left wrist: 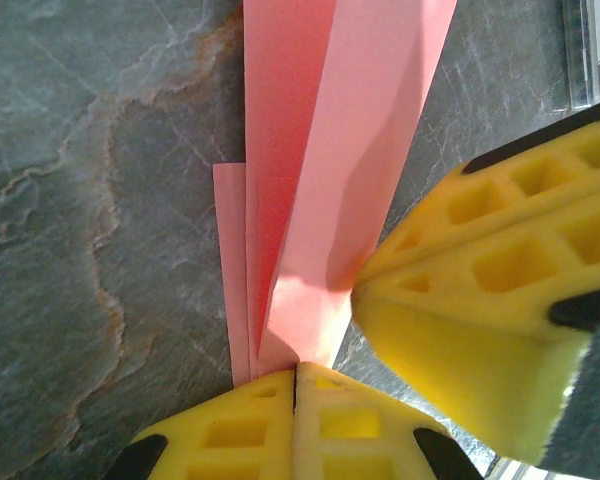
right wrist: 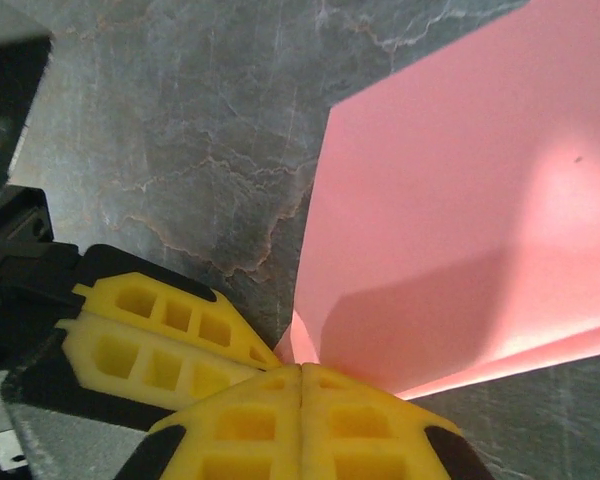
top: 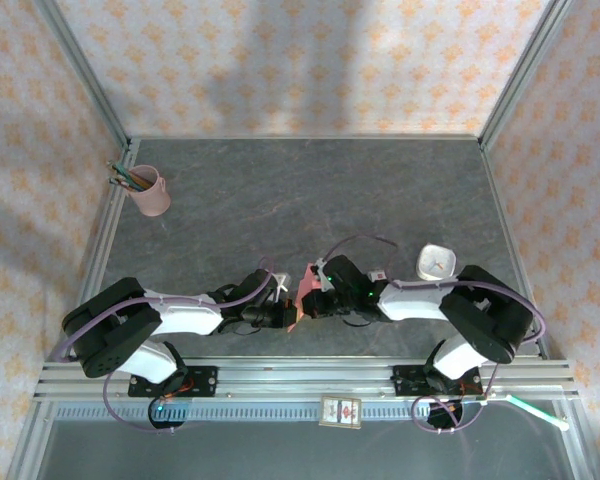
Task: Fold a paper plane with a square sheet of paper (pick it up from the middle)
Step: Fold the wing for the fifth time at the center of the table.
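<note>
Salmon-pink paper [left wrist: 330, 150], yellow gripper pads [left wrist: 460, 300], grey veined table [top: 280, 200], pink cup [top: 150, 195], seemingly peach floral-patterned walls [top: 300, 60].

I see a pink pencil cup [top: 150, 191] by the table's [top: 280, 200] far-left corner, pencils [top: 123, 176] leaning out leftward | small white dish [top: 436, 262] near the right edge | white-and-black box [top: 342, 411] on the metal rail [top: 280, 378] along the near edge | teal stick [top: 535, 410] off the near-right corner
</note>
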{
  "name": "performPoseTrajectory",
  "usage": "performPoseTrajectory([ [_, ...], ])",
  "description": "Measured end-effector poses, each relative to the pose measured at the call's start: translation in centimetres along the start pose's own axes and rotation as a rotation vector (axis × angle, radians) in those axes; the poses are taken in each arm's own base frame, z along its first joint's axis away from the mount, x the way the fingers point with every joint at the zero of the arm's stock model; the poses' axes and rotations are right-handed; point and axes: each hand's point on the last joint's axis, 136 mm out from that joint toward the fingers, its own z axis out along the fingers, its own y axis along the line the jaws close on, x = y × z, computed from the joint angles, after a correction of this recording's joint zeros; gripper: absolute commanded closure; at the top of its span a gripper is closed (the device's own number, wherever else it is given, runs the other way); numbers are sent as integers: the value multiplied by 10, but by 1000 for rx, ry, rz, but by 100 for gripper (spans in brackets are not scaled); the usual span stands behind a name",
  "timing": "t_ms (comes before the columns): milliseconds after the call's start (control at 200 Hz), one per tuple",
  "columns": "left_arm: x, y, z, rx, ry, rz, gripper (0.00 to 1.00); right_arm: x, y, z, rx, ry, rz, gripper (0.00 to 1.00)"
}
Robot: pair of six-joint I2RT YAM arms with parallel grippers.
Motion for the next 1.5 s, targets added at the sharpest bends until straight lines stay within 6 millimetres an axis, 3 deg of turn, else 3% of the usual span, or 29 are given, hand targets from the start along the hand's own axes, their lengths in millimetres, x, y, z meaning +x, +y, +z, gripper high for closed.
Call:
performPoseTrajectory([
  [556, -1, 2, 0, -11, -5, 26, 100, -4, -13, 9, 75, 34, -11, 99],
  [1502, -2, 6, 4, -58, -29, 68, 100, -46, -50, -5, 156, -32, 29, 100],
])
